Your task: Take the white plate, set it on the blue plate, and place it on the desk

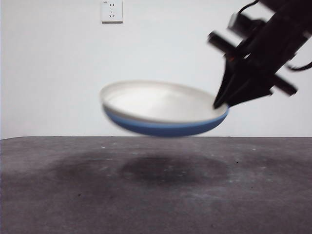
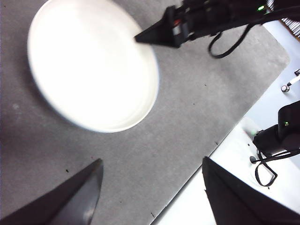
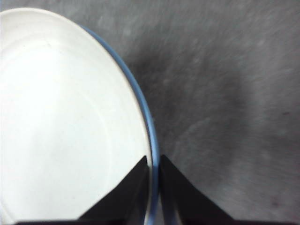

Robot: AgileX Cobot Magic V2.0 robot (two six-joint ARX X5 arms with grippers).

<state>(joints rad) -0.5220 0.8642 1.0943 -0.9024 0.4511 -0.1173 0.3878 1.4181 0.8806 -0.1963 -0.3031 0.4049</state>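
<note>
The white plate (image 1: 156,101) lies nested inside the blue plate (image 1: 165,127), and both hang tilted in the air above the desk (image 1: 156,195). My right gripper (image 1: 220,103) is shut on the rim of the stacked plates at their right side; in the right wrist view its jaws pinch the white plate (image 3: 61,122) and the blue plate's rim (image 3: 149,126) at my right gripper (image 3: 155,164). My left gripper (image 2: 150,173) is open, well away from the white plate (image 2: 91,63), with nothing between its jaws. The stack looks blurred from motion.
A dark shadow (image 1: 161,169) lies on the desk under the plates. A wall socket (image 1: 111,10) sits on the white wall behind. Past the desk's edge in the left wrist view are a white surface and black cables (image 2: 265,168).
</note>
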